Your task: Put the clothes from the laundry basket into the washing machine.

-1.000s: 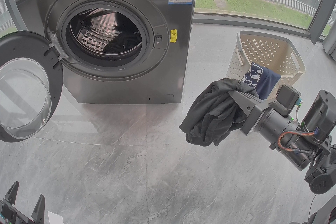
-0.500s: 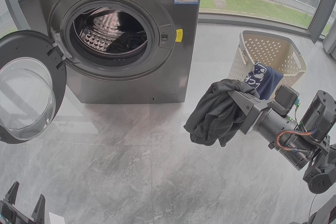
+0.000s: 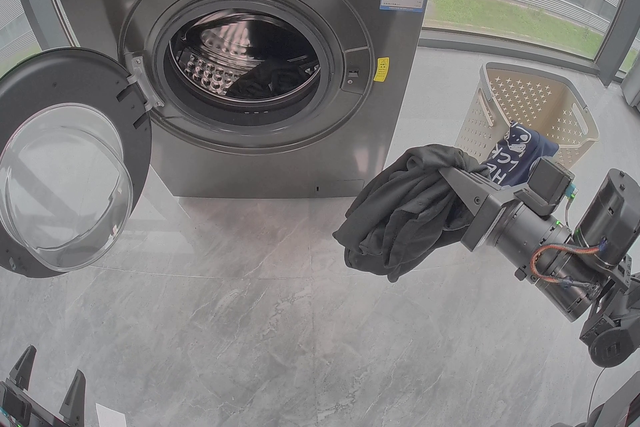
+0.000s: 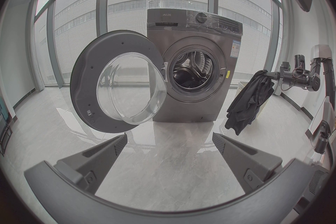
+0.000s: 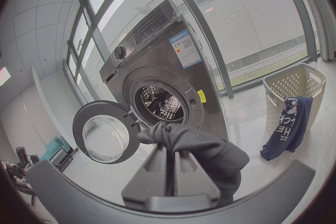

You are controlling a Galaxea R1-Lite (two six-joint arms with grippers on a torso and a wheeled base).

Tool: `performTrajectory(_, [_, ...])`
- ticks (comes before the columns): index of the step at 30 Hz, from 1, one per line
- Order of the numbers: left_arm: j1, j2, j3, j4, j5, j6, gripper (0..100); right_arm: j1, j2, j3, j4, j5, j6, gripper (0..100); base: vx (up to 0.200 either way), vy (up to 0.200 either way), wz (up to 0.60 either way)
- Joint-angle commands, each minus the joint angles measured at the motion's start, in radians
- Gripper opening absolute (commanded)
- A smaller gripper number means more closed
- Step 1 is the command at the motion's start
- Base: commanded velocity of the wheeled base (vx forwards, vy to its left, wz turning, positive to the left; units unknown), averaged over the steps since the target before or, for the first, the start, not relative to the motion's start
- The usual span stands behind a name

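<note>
Head view, right hand (image 3: pixel 448 176) pinching dark garment (image 3: pixel 393 216), washer (image 3: pixel 373 121) open

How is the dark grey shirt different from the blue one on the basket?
The plain dark grey cloth garment is pinched in the right hand, hanging bunched above the floor. The navy blue garment with white print drapes spread out over the beige plastic laundry basket's rim. Both are soft clothes, not yet in the washing machine.
</note>
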Motion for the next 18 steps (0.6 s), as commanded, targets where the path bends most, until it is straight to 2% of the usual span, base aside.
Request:
performTrajectory(1, [-0.001,-0.012,0.016,0.000,0.000,-0.001,100,0.001,-0.003,0.001,0.000,0.001,0.001,0,-0.200,0.000,0.00])
performTrajectory(4, [-0.001,-0.012,0.016,0.000,0.000,-0.001,100,0.001,-0.003,0.001,0.000,0.001,-0.001,0,-0.200,0.000,0.00])
performTrajectory(14, [0.000,-0.012,0.016,0.001,-0.002,-0.001,100,0.001,-0.003,0.003,0.000,0.000,0.001,0,0.000,0.000,0.00])
performTrajectory(18, [-0.001,-0.012,0.016,0.000,0.000,0.001,100,0.001,-0.003,0.004,0.000,0.000,0.001,0,0.000,0.200,0.00])
